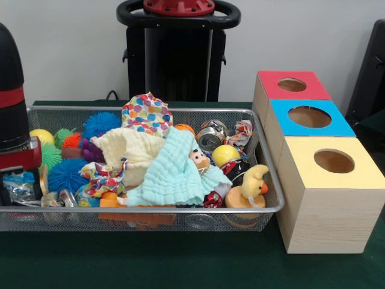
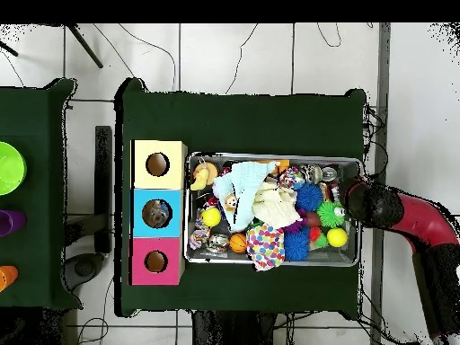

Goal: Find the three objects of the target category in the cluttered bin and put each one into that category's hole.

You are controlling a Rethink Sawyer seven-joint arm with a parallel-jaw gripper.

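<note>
Arm (image 2: 409, 220) apparently lowered over bin's (image 2: 352, 260) end.

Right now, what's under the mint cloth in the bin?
The mint cloth drapes over mid-bin clutter. Poking out at its edges: a small toy face, a yellow ball, a crushed can. Anything beneath its middle is covered and cannot be seen.

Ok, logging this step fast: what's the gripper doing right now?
Gripper: low over the bin's end by the spiky balls; it is open.
</note>
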